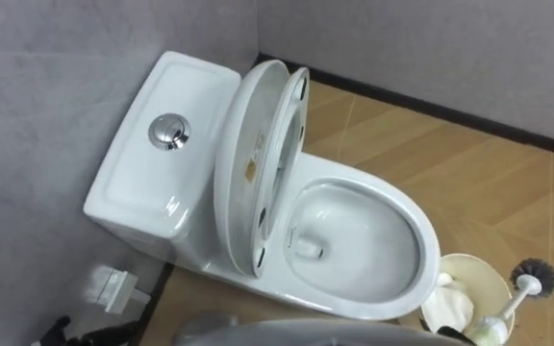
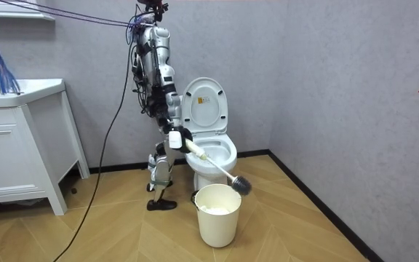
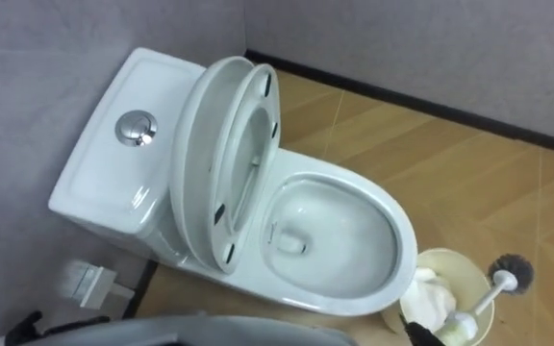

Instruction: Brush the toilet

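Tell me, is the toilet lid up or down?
Up. The lid stands raised against the tank, and the bowl lies open.

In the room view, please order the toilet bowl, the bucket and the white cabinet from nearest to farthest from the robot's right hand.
The right hand holds the toilet brush.
1. Toilet bowl, just beside it.
2. Bucket, on the floor below.
3. White cabinet, far at the room view's left.

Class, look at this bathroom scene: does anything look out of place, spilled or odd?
Nothing is spilled or broken. One oddity: the toilet brush, held in the right hand, seems to hang with its head past the rim of the bucket, over the floor rather than the toilet bowl.
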Motion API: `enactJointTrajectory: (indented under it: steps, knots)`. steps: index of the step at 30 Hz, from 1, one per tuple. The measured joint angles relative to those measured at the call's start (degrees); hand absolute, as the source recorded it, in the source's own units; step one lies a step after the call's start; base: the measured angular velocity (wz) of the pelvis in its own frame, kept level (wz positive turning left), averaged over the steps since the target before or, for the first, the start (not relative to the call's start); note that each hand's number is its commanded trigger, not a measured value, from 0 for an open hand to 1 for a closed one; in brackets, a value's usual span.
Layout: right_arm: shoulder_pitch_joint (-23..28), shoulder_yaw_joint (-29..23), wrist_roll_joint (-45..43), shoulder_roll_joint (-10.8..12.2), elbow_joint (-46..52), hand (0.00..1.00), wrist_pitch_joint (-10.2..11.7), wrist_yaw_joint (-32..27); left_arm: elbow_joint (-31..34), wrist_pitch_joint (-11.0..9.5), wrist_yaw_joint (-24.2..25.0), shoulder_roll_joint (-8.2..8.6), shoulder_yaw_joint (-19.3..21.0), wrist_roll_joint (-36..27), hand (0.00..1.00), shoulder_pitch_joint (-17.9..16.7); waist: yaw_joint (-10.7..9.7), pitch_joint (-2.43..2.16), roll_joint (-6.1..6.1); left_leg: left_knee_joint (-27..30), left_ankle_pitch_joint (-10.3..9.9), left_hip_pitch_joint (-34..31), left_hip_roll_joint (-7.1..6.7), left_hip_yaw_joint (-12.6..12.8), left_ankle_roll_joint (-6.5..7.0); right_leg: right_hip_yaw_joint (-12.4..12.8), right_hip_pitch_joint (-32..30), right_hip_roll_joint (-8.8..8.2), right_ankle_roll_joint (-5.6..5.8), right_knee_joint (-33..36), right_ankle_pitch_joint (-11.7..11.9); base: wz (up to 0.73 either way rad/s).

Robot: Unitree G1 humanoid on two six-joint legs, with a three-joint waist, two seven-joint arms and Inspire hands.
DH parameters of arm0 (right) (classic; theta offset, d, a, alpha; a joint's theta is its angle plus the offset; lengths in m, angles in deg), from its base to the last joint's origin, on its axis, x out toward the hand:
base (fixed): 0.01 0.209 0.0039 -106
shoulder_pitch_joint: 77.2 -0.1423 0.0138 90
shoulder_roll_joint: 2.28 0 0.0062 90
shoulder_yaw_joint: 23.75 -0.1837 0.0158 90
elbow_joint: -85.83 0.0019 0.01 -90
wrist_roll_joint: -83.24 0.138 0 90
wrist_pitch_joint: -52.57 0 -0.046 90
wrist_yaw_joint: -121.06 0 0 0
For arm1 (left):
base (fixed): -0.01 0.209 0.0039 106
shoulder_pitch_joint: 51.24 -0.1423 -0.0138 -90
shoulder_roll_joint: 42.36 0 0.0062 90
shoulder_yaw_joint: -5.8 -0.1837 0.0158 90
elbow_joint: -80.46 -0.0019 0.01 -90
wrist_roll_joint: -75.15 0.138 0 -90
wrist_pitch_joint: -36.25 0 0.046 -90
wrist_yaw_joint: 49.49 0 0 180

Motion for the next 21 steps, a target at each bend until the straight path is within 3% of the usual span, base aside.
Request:
enactJointTrajectory:
  steps: [3,8,12,15,16,18,21]
  knots:
    - [-0.7,0.0,-4.6,0.1,0.2,1.00,1.5,-0.4,2.5,0.0,-3.3,0.05,-0.1,1.7,0.00,-0.2,0.0,0.25,-0.48,0.3,0.2,-0.4,0.19,-1.1,-0.25,0.0,0.4,0.56,-0.30,-1.0,0.7,0.11]
    - [-0.9,0.2,-13.1,0.3,0.7,1.00,3.6,-0.9,10.2,0.1,-8.2,0.17,-2.5,6.9,0.00,-1.8,0.1,0.51,-0.22,0.1,1.0,-0.8,0.10,-2.7,-0.56,0.1,1.5,1.24,-0.45,-3.0,1.9,0.20]
    - [-0.8,1.3,-18.4,0.6,1.8,1.00,4.8,-0.4,16.9,-0.2,-10.4,0.00,-5.4,17.1,0.00,-1.8,1.0,0.83,0.34,0.2,1.7,-1.3,0.30,-3.3,-1.11,0.8,1.2,1.61,-0.76,-2.9,2.0,0.04]
    - [-1.1,3.1,-19.3,0.5,1.7,1.00,5.9,-0.3,24.8,-5.5,-11.5,-2.39,-10.9,25.4,0.00,-1.3,0.9,0.66,0.58,0.2,2.5,-2.0,0.19,-3.3,-1.34,1.8,0.3,1.58,-1.74,-2.9,1.6,-0.03]
    - [-1.1,3.5,-20.3,0.5,1.7,1.00,6.1,-0.3,27.1,-8.0,-12.0,-3.89,-12.7,29.3,0.00,-0.1,0.5,0.38,0.80,-0.2,2.9,-1.9,0.18,-3.1,-1.38,2.0,0.0,1.55,-1.89,-2.8,1.5,-0.05]
    - [-1.0,4.2,-22.0,0.4,1.7,1.00,6.5,0.3,28.4,-11.1,-12.8,-5.77,-13.2,34.9,0.00,2.1,-0.2,-0.08,1.18,-1.3,3.5,-1.2,0.17,-2.5,-1.37,2.6,-0.1,1.50,-1.91,-2.8,1.5,-0.16]
    - [-0.7,4.7,-25.1,0.2,1.5,1.00,6.5,1.1,27.9,-12.4,-13.0,-7.31,-13.2,41.4,0.00,3.3,-1.9,-0.86,2.17,-3.3,4.0,0.2,0.04,-1.7,-1.21,3.4,0.0,1.24,-1.88,-2.6,1.6,-0.25]
